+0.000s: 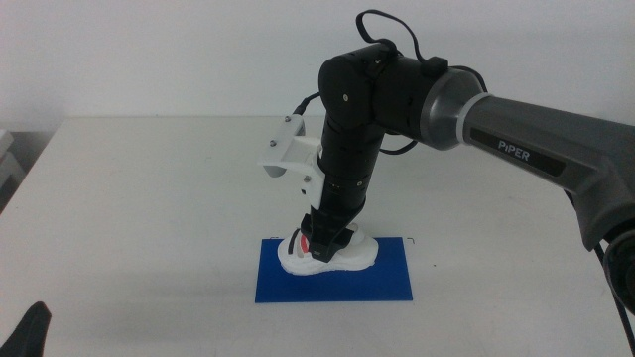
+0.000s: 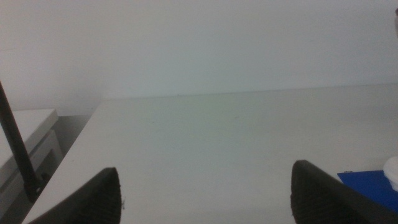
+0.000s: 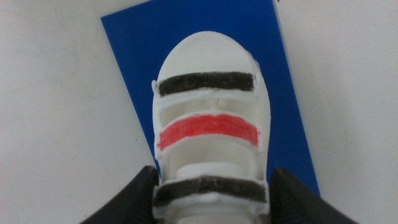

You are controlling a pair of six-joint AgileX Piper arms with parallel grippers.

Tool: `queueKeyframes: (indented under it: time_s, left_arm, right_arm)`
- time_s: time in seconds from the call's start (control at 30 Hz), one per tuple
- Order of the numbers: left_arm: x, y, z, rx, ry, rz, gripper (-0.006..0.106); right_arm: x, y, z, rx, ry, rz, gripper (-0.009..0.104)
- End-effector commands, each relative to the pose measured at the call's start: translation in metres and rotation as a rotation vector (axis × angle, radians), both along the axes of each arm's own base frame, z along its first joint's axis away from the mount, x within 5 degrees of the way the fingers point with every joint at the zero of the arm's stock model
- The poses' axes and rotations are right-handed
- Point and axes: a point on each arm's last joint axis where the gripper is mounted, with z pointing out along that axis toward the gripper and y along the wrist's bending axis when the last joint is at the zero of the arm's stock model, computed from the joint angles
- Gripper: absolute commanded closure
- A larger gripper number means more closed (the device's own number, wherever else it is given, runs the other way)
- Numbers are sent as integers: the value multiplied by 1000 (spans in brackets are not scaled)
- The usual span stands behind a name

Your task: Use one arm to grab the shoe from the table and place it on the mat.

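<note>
While the right gripper (image 3: 211, 199) pinches the shoe (image 1: 329, 254) a little above the mat (image 1: 387, 276), its fingers (image 3: 134, 196) must next lower it, then spread; the left gripper (image 2: 205, 196) waits spread.

pale wall (image 1: 179, 50); white cabinet (image 2: 25, 143) (beside table)

Lighting even and bright, diffuse from overhead. Only a soft faint shadow on the table (image 1: 149, 198) left of the mat (image 1: 333, 281), under the arm (image 1: 417, 109). No hard glare; dull highlight on the arm's grey link. Middle view sharp. Left wrist view hazy, low contrast, its own jaws blurred. Right wrist view: shoe (image 3: 208, 130) straps crisp, jaws beside the shoe soft, out of focus.
</note>
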Motion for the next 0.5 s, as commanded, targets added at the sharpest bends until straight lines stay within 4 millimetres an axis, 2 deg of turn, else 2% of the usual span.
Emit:
queueKeyframes:
  time_s: [0.0, 0.27, 0.47]
  left_arm:
    - [0, 0, 6, -18, -85, 1, 7]
    - [0, 0, 6, -18, -85, 1, 7]
    - [0, 0, 6, -18, -85, 1, 7]
  right_arm:
    - [-1, -4, 31, 59, -72, 14, 94]
    - [1, -1, 15, 28, -52, 71, 94]
    - [3, -3, 14, 0, -66, 78, 94]
